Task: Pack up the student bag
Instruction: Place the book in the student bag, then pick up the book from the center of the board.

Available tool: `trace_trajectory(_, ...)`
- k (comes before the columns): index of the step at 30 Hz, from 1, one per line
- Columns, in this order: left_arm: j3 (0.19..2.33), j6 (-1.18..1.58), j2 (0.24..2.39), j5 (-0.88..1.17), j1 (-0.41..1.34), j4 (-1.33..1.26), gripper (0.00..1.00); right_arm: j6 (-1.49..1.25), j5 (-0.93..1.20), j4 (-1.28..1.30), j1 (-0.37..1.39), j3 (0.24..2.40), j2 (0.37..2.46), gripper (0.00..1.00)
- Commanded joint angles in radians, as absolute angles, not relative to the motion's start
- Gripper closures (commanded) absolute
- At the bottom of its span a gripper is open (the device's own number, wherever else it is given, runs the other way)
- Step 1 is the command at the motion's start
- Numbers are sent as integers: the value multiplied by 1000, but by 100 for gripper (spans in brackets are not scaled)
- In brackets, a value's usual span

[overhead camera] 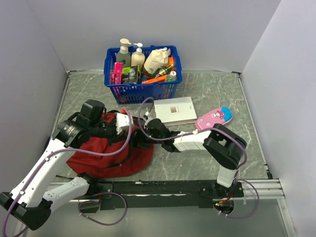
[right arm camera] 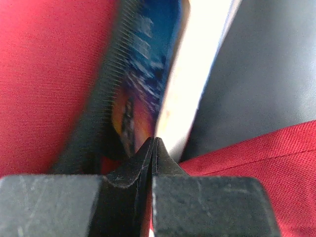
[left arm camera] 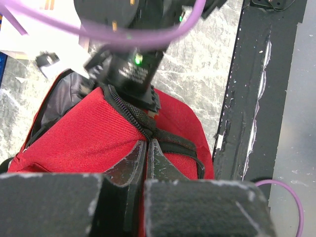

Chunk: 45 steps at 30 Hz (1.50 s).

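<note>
Evidently the left gripper (left arm camera: 147, 148) pinches the student bag (left arm camera: 94, 136) at its zipper, steadying the mouth, while the right gripper (right arm camera: 153, 144), jaws together, prods a book (right arm camera: 148, 79) inward.

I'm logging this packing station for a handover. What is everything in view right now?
student bag: one, dark red with black trim, near left of the table.
blue-covered book: one, blue cover with white pages, on edge inside the bag's opening.
white book: one, white, flat on the table right of the bag.
pencil case: one, pink and blue, right of the white book.
basket: one, blue plastic, far centre, full of small items.
pump bottles: two, pale, at the basket's back.
table: one, grey marbled.
left gripper: shut on the bag's black zipper edge.
right gripper: shut, tips at the blue-covered book.
</note>
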<state>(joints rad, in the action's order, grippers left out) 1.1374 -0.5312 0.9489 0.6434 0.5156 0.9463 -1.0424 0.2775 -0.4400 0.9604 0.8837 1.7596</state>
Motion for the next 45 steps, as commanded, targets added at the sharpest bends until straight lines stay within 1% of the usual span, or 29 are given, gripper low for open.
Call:
trace_trajectory(1,1184,-514,950,722,520,865,99,-1075,336,-452,966,917,1841,100)
trace_trajectory(2,1186,-512,951,724,519,867,99,-1100,348,-510,965,914,1864,100)
trace_trajectory(5,1192,-506,948,726,520,862,99,-1114,373,-532,971,948,1896,100)
trace_trajectory(9,1187,-511,946,723,520,859,99,-1169,397,-623,983,994,1937,100)
trace_trajectory(16,1192,-509,954,729,518,854,99,-1190,399,-611,1003,1086,1977,100)
trace_trajectory(19,1192,-514,950,727,519,856,99,-1174,379,-589,999,1062,1941,100)
trace_trajectory(23,1180,-514,937,726,520,859,99,-1144,353,-551,947,967,1876,100)
trace_trajectory(25,1172,-514,931,724,518,862,99,-1112,327,-516,924,910,1820,90)
trace_trajectory(26,1172,-518,930,723,520,862,99,-1108,319,-509,899,887,1801,82)
trace_trajectory(28,1172,-520,928,718,518,865,99,-1103,325,-532,858,809,1743,77)
trace_trajectory(29,1172,-523,927,716,520,865,99,-1103,322,-532,839,787,1721,63)
trace_trajectory(31,1172,-525,927,716,519,867,99,-1098,331,-526,769,738,1655,48)
trace_trajectory(33,1172,-534,930,715,520,877,99,-1080,327,-467,703,721,1585,18)
trace_trajectory(34,1172,-537,931,712,520,880,99,-1059,283,-430,681,712,1559,4)
trace_trajectory(35,1172,-535,931,710,520,879,99,-1048,263,-404,661,707,1534,0)
trace_trajectory(36,1173,-535,933,709,520,879,99,-1042,247,-356,616,704,1498,0)
trace_trajectory(38,1175,-532,937,710,520,874,99,-1022,274,-322,563,707,1482,0)
trace_trajectory(39,1175,-529,936,709,519,870,99,-1011,287,-264,533,715,1476,0)
trace_trajectory(43,1170,-522,931,712,520,858,99,-1017,339,-229,410,724,1476,0)
trace_trajectory(45,1173,-520,930,712,518,862,99,-1044,363,-203,388,732,1491,2)
